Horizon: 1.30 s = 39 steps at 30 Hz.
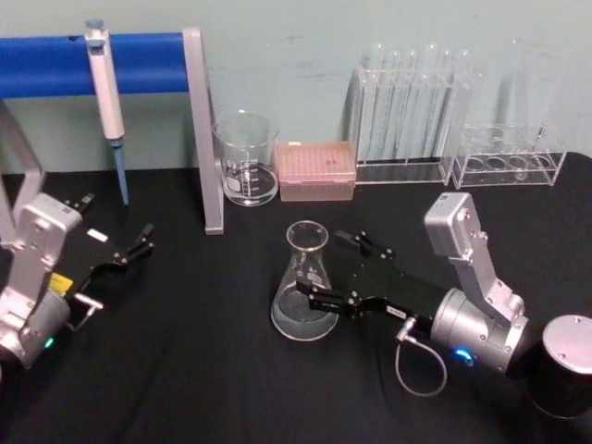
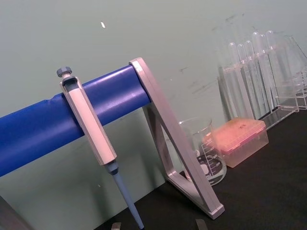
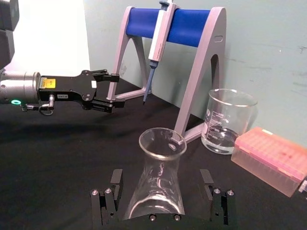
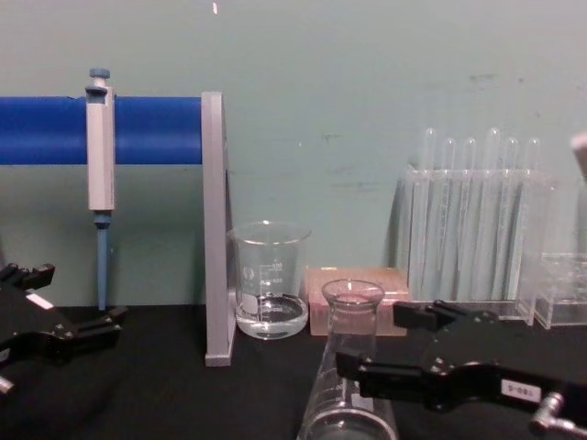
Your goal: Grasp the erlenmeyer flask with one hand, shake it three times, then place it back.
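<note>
The erlenmeyer flask (image 1: 305, 277) stands upright on the black table, a little liquid at its base, and it also shows in the right wrist view (image 3: 156, 143) and the chest view (image 4: 353, 302). My right gripper (image 1: 321, 264) is open, with its jaws just short of the flask's neck. My left gripper (image 1: 141, 240) hovers over the table's left, open and holding nothing (image 3: 112, 91).
A glass beaker (image 1: 247, 157) and a pink tip box (image 1: 316, 170) sit just behind the flask. Test tube racks (image 1: 412, 111) line the back right. A pipette (image 1: 106, 92) hangs on the blue-barred stand (image 1: 205, 129) at back left. A black cylinder (image 1: 564, 365) stands at the near right.
</note>
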Motion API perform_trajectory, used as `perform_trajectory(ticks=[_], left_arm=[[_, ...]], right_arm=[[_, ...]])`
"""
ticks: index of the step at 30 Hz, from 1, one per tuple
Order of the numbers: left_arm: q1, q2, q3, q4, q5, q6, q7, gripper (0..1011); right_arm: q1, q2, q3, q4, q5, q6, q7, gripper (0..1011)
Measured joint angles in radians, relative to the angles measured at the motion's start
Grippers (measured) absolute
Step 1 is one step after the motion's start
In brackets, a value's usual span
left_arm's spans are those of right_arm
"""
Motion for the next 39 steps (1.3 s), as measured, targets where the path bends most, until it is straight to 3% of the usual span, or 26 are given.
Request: perform_trajectory(ticks=[15, 39], left_arm=[[0.0, 0.0, 0.0, 0.0, 0.0, 0.0, 0.0, 1001], [0.0, 0.0, 0.0, 0.0, 0.0, 0.0, 0.0, 1001]], right_arm=[[0.065, -0.058, -0.019, 0.081, -0.035, -0.011, -0.012, 1003], [0.115, -0.097, -0.037, 0.147, -0.05, -0.023, 0.009, 1003]])
